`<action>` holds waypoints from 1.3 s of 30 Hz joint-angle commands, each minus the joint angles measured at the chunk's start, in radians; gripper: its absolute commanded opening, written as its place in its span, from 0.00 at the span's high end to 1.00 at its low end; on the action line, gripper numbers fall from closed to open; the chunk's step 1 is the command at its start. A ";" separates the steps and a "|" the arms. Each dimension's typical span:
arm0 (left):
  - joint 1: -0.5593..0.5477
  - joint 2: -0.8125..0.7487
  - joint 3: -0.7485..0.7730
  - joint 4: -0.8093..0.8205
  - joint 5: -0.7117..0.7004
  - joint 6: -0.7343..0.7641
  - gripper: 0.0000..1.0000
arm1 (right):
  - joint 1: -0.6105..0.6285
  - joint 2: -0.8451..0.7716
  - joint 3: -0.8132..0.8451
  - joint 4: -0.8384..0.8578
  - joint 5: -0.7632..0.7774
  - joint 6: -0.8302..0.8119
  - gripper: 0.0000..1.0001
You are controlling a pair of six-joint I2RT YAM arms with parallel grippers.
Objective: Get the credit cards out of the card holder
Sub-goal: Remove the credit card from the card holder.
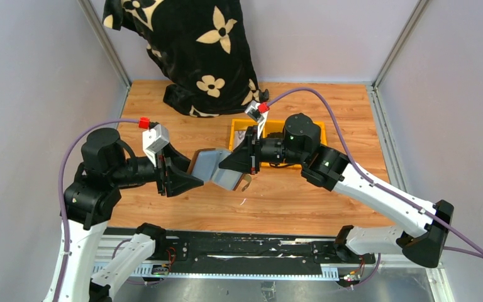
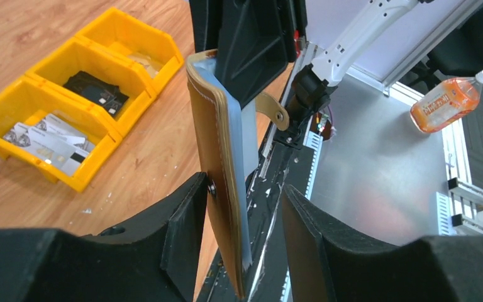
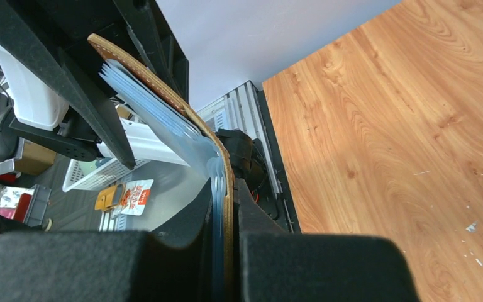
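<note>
right gripper (image 3: 226, 211) is clamped shut on one end of the brown card holder (image 3: 157, 88), which is held in the air between the two arms, above the wooden table (image 3: 383, 126). left gripper (image 2: 242, 201) sits around the other end with jaws apart, one finger against the leather. clear sleeves (image 3: 138, 100) fan out; cards inside cannot be made out. pale cards (image 2: 47, 141) lie in a yellow bin (image 2: 85, 176). likely a regrasp; next, the left fingers need a card edge, not a sleeve.
</note>
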 commanded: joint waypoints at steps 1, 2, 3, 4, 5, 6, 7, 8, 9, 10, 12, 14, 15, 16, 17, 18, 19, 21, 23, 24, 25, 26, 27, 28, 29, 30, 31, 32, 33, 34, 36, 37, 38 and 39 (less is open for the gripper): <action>0.002 -0.004 -0.005 -0.005 0.069 0.041 0.52 | 0.011 -0.037 0.012 -0.013 0.041 -0.036 1.00; 0.002 -0.002 0.000 -0.006 0.085 0.040 0.53 | 0.011 -0.038 0.013 -0.028 0.046 -0.039 1.00; 0.002 -0.001 0.004 -0.006 0.090 0.040 0.55 | 0.011 -0.037 0.013 -0.038 0.048 -0.039 1.00; 0.002 0.000 0.007 -0.006 0.089 0.040 0.56 | 0.011 -0.038 0.013 -0.035 0.042 -0.038 1.00; 0.003 0.001 0.009 -0.007 0.085 0.040 0.58 | 0.011 -0.037 0.015 -0.034 0.038 -0.035 1.00; 0.002 0.004 0.012 -0.006 0.081 0.040 0.60 | 0.011 -0.037 0.016 -0.034 0.036 -0.037 1.00; 0.002 0.004 0.013 -0.007 0.083 0.040 0.62 | 0.011 -0.038 0.015 -0.035 0.037 -0.040 1.00; 0.002 0.005 0.013 -0.007 0.084 0.040 0.63 | 0.011 -0.039 0.016 -0.038 0.038 -0.040 1.00; 0.002 0.005 0.014 -0.008 0.083 0.041 0.65 | 0.011 -0.039 0.017 -0.038 0.036 -0.040 1.00; 0.002 0.006 0.014 -0.009 0.082 0.041 0.66 | 0.011 -0.037 0.019 -0.039 0.030 -0.040 1.00; 0.002 0.007 0.014 -0.010 0.048 0.040 0.67 | 0.013 -0.034 0.025 -0.036 0.022 -0.031 1.00; 0.002 0.016 0.016 -0.010 -0.001 0.062 0.72 | 0.015 -0.034 0.029 -0.028 0.011 -0.024 1.00; 0.002 0.021 0.019 -0.010 -0.018 0.061 0.74 | 0.018 -0.034 0.027 -0.027 0.005 -0.022 1.00; 0.002 0.023 0.021 -0.011 -0.032 0.061 0.74 | 0.021 -0.035 0.024 -0.027 0.001 -0.023 1.00; 0.002 0.024 0.021 -0.011 -0.042 0.062 0.75 | 0.023 -0.035 0.023 0.001 -0.001 -0.020 1.00; 0.002 0.023 0.022 -0.007 -0.050 0.060 0.74 | 0.026 -0.032 0.022 0.006 0.001 -0.016 1.00; 0.002 0.024 0.018 0.002 -0.062 0.049 0.74 | 0.030 -0.029 0.026 0.007 0.002 -0.010 1.00; 0.002 0.024 0.014 0.016 -0.093 0.046 0.73 | 0.040 -0.021 0.033 0.011 0.000 -0.003 1.00; 0.002 0.019 0.006 0.035 -0.145 0.021 0.70 | 0.049 -0.015 0.039 0.012 0.000 -0.002 1.00; 0.002 0.015 0.000 0.039 -0.172 0.021 0.66 | 0.051 -0.013 0.041 0.010 0.000 -0.001 1.00; 0.002 0.012 -0.004 0.043 -0.198 0.019 0.63 | 0.051 -0.012 0.042 0.008 0.002 -0.001 1.00; 0.002 0.005 -0.011 0.051 -0.235 0.016 0.60 | 0.051 -0.013 0.041 0.006 0.008 -0.001 1.00; 0.002 0.002 -0.014 0.057 -0.253 0.011 0.57 | 0.051 -0.014 0.042 0.000 0.012 -0.001 1.00; 0.002 -0.005 -0.018 0.067 -0.275 0.000 0.54 | 0.051 -0.015 0.044 -0.007 0.020 -0.003 1.00; 0.002 -0.014 -0.022 0.074 -0.287 -0.005 0.49 | 0.051 -0.016 0.048 -0.011 0.027 -0.004 1.00; 0.002 -0.020 -0.025 0.079 -0.274 -0.008 0.46 | 0.051 -0.015 0.049 -0.011 0.028 -0.002 1.00; 0.003 -0.025 -0.029 0.080 -0.241 -0.009 0.44 | 0.051 -0.013 0.053 -0.010 0.027 -0.001 1.00; 0.003 -0.028 -0.034 0.081 -0.203 -0.010 0.41 | 0.051 -0.011 0.059 -0.013 0.028 0.002 1.00; 0.002 -0.033 -0.041 0.081 -0.181 -0.015 0.39 | 0.051 -0.009 0.065 -0.014 0.029 0.003 1.00; 0.002 -0.036 -0.047 0.080 -0.172 -0.019 0.38 | 0.051 -0.008 0.069 -0.014 0.028 0.004 1.00; 0.002 -0.045 -0.053 0.080 -0.172 -0.015 0.38 | 0.051 -0.009 0.073 -0.014 0.028 0.002 1.00; 0.002 -0.052 -0.056 0.080 -0.173 -0.010 0.38 | 0.051 -0.009 0.073 -0.014 0.030 0.001 1.00; 0.002 -0.058 -0.058 0.080 -0.166 -0.010 0.38 | 0.051 -0.010 0.075 -0.036 0.035 -0.001 1.00; 0.002 -0.061 -0.057 0.080 -0.135 -0.015 0.38 | 0.051 -0.008 0.084 -0.055 0.043 -0.002 1.00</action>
